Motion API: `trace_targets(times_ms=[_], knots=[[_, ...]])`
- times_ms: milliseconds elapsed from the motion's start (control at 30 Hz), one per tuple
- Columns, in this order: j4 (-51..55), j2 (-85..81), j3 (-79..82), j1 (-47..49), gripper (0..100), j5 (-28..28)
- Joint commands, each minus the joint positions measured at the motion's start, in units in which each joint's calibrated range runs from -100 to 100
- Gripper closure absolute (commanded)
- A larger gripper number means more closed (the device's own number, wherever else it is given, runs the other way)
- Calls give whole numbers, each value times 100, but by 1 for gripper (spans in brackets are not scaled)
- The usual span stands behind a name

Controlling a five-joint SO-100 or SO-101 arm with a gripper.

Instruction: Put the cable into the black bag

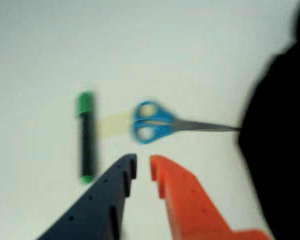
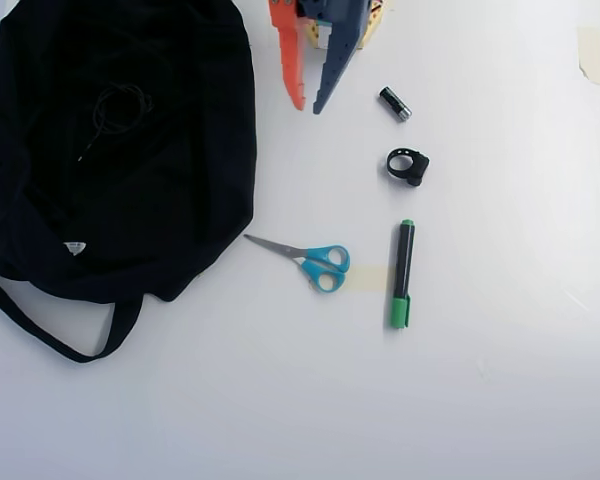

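In the overhead view, your black bag (image 2: 180, 150) fills the left side of the white table (image 2: 310, 400), its strap looping toward the lower edge. The cable (image 2: 118, 108) lies coiled on top of the bag's fabric, one loose end trailing down-left. Just right of the bag, your gripper (image 2: 308, 105) hangs at the top edge, holding nothing, its orange and dark blue fingers only narrowly parted. Below it lie blue-handled scissors (image 2: 315, 263), blades pointing at the bag. Further right you see a short black cylinder (image 2: 395, 104), a black ring-shaped clip (image 2: 408, 165) and a green-capped marker (image 2: 403, 273).
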State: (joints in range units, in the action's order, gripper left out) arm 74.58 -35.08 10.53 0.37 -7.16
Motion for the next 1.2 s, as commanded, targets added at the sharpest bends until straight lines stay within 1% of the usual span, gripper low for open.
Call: trace_targets(times_ms=[0,33,167,233,300,400,567,633,733,800,867,1167], knots=[[53,-152,-92,285,98,-19],[190,-185,-92,270,98,-13],[1603,-517,276,337,98,-103],[1922,-650,528,629,98,-407],[2016,-808,717,801,98,-632],[1896,-1023,1076,779,98,-664],[1319,-1828,1947,838,98,-606],[1035,-2277,2469,838,98,-281],[578,-3023,3394,808,98,443],[302,-3563,4005,801,98,668],[130,-4144,4589,816,98,674],[139,-6360,6440,846,98,626]])
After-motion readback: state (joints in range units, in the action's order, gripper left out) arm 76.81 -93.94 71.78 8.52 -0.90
